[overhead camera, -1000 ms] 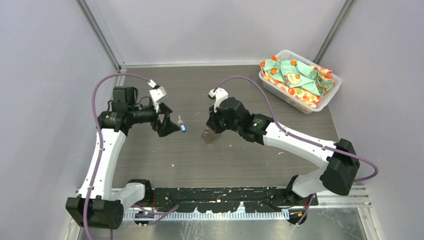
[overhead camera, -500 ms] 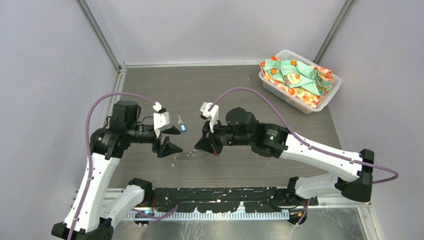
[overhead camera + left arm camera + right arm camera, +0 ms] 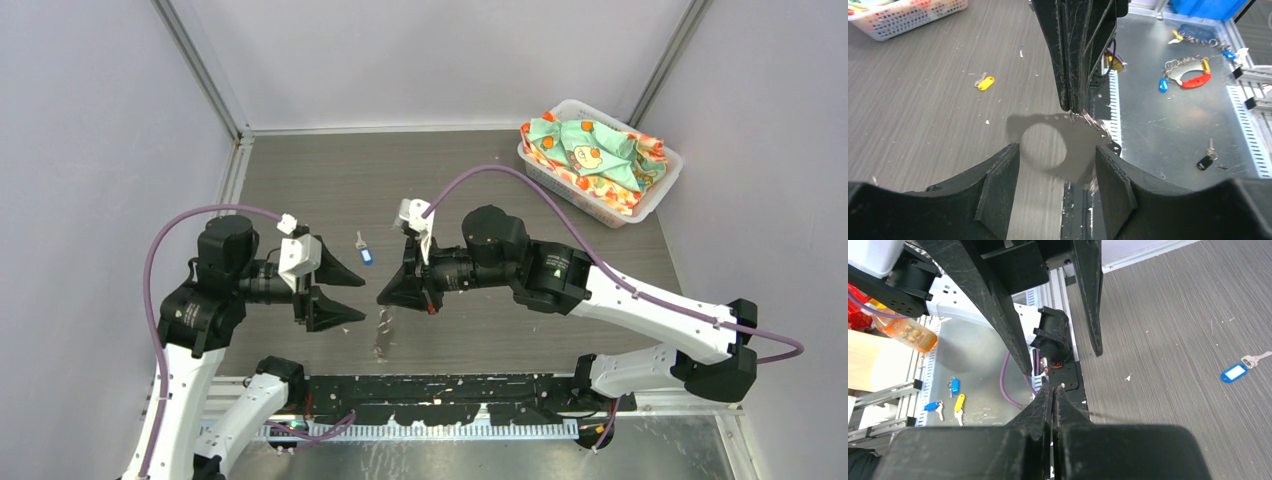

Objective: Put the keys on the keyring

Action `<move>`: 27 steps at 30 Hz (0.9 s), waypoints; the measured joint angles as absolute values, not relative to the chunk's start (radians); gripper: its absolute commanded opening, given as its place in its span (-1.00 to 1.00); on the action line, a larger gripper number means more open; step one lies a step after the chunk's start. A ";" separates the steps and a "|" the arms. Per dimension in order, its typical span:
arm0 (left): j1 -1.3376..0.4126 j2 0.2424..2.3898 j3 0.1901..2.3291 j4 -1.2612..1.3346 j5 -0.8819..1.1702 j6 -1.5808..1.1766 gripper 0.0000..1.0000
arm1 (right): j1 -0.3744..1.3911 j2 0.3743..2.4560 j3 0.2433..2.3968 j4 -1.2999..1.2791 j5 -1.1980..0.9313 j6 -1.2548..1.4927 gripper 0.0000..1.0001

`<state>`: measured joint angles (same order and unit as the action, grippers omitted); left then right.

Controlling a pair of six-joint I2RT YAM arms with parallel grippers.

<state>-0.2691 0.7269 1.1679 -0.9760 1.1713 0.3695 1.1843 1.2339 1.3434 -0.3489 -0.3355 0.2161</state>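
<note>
Right gripper point(image 3: 1052, 388) at bottom centre, jaws pressed flat together with no gap. Facing it from above, the left gripper point(image 3: 1063, 363), jaws spread apart. Blue-headed key point(image 3: 1234, 373) flat on the grey wood-grain counter point(image 3: 1168, 330), right. Beyond the counter's edge, left, spare blue and yellow keys point(image 3: 957, 401) on sheet metal.

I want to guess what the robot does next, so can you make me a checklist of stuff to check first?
1. Right gripper shut on the keyring: ok.
2. Left gripper open and empty: ok.
3. Blue key lying free on the table: ok.
4. Yellow key lying free on the table: ok.
5. Keyring's opening ready for a key: cannot tell, too small.
</note>
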 measured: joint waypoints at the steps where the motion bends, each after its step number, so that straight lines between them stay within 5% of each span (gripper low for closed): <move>1: -0.269 0.727 1.166 -0.971 1.179 0.358 0.09 | 1.187 1.238 1.349 -0.349 -0.336 0.216 -0.98; 9: -0.269 0.726 1.160 -0.934 1.237 0.269 -0.31 | 1.214 1.269 1.384 -0.350 -0.335 0.211 -0.98; 27: -0.273 0.714 1.124 -0.924 1.270 0.202 -0.42 | 1.242 1.290 1.404 -0.353 -0.331 0.193 -0.98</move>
